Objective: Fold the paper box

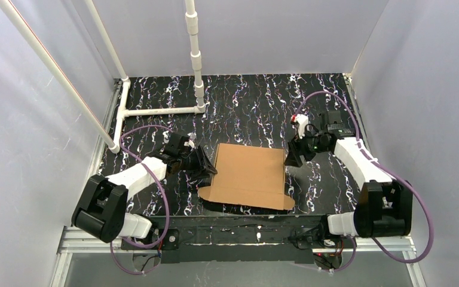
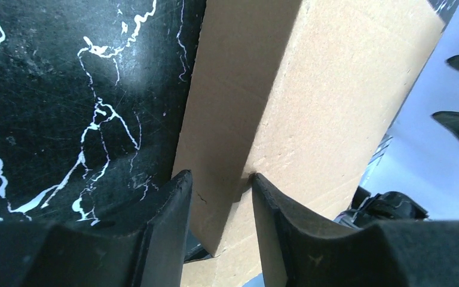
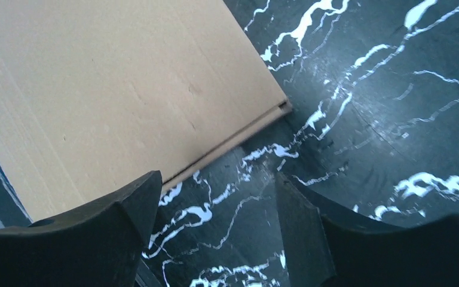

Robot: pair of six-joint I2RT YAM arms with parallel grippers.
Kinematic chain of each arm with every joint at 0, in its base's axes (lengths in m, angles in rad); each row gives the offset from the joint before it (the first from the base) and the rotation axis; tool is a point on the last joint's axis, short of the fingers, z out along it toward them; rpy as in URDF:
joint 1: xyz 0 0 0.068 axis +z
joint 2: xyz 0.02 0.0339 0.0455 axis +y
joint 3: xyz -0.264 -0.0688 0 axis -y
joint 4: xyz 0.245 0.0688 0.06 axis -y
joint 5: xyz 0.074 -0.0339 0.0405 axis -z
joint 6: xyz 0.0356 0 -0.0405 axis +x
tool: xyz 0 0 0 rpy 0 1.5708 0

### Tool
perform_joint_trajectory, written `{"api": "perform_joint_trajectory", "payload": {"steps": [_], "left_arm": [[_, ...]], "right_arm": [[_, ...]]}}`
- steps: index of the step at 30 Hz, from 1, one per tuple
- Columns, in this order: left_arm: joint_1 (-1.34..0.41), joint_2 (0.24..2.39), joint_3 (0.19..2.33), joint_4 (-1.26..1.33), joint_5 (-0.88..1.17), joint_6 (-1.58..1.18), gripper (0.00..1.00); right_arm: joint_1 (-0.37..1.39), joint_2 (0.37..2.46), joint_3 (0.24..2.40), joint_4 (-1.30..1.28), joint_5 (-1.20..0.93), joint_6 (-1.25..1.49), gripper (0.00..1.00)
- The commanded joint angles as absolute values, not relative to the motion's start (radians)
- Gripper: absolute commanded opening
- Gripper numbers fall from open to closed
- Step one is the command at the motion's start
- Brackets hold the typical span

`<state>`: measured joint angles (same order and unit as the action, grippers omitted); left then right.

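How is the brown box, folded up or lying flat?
Partly folded: the paper box lies mostly flat, two layers show at its right edge, and the left hand is closing on a bent side panel.

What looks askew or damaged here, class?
The plain brown corrugated cardboard box sits slightly skewed on the black marbled table, a rounded tab poking from its near left corner; the left pincer dents it.

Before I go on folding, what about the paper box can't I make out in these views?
Top view: the left pincer covers the left edge of the paper box; slits and creases are too small to read.
Left wrist: its fingers hide part of the box's side wall; the frame cuts off the rest.
Right wrist: only one corner shows beside the open right pincer; whatever lies beneath the top layer is hidden by it.
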<state>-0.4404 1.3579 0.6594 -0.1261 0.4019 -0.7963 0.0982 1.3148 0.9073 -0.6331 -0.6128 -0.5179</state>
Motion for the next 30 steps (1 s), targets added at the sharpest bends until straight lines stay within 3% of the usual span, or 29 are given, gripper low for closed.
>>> {"api": "perform_joint_trajectory", "payload": {"steps": [1, 9, 17, 23, 30], "left_arm": [[-0.439, 1.381, 0.646, -0.062, 0.334, -0.915, 0.39], [-0.442, 1.449, 0.689, 0.026, 0.377, -0.947, 0.32], [-0.444, 1.589, 0.823, 0.043, 0.416, -0.934, 0.31], [-0.435, 1.686, 0.975, -0.016, 0.366, -0.896, 0.33], [-0.381, 1.502, 0.926, -0.074, 0.303, -0.805, 0.43]], "right_arm": [[0.1, 1.417, 0.919, -0.597, -0.695, -0.445, 0.75], [0.1, 1.639, 0.993, -0.609, -0.756, -0.374, 0.41], [0.1, 1.759, 1.145, -0.461, -0.666, -0.238, 0.33], [0.094, 1.907, 1.341, -0.511, -0.611, -0.277, 0.38], [0.01, 1.738, 1.322, -0.656, -0.621, -0.467, 0.7]]}}
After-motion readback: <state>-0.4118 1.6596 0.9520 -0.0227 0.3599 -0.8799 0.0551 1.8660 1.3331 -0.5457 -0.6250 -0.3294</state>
